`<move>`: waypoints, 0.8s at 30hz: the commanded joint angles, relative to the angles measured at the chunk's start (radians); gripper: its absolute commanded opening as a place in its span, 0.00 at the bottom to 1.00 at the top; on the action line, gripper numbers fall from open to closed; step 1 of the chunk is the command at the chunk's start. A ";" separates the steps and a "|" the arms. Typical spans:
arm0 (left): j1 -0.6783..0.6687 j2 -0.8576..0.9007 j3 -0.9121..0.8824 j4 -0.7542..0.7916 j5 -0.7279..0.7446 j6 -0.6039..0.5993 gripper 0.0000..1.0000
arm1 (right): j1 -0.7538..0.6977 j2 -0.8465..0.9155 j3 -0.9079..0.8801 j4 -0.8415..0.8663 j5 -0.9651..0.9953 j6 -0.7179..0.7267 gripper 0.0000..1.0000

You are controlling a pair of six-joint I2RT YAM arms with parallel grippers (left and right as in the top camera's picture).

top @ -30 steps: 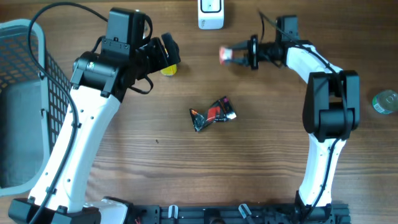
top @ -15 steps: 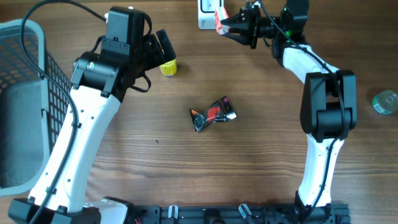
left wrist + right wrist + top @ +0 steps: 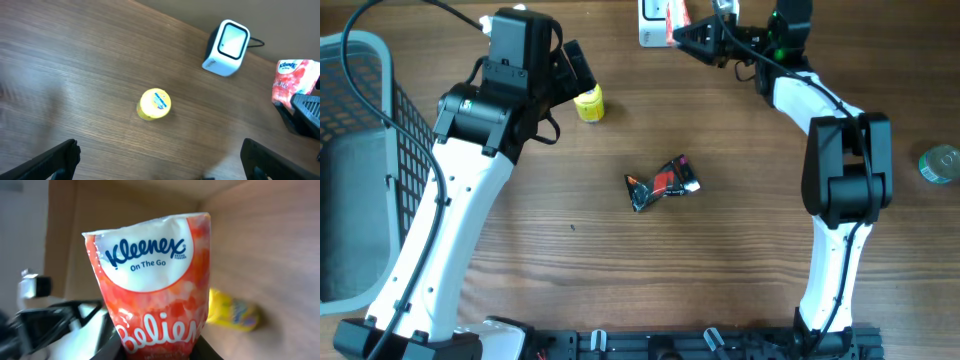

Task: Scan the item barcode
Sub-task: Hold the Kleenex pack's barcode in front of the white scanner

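One wooden desk (image 3: 620, 270) carries two white-and-black robot arms: one left arm (image 3: 460, 190) and one right arm (image 3: 845, 180). There is one white scanner (image 3: 655, 20) at the far edge. Beside it is one red-and-white tissue pack (image 3: 155, 280), the only one in view. One yellow bottle (image 3: 589, 102) and one crumpled black-and-red wrapper (image 3: 663, 182) are each single items too. One grey basket (image 3: 410, 150) shows at the left edge, and one round grey-green object (image 3: 942, 162), too small to identify, shows at the right edge.
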 commanded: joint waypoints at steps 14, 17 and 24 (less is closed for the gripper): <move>0.005 0.006 -0.005 0.033 -0.097 0.005 1.00 | 0.084 0.011 0.034 -0.137 0.587 -0.357 0.24; 0.005 0.006 -0.005 0.034 -0.102 0.005 1.00 | 0.092 0.012 0.040 -0.134 0.642 -0.329 0.21; 0.005 0.012 -0.005 0.036 -0.130 0.005 1.00 | 0.103 0.095 0.148 -0.104 0.687 -0.261 0.21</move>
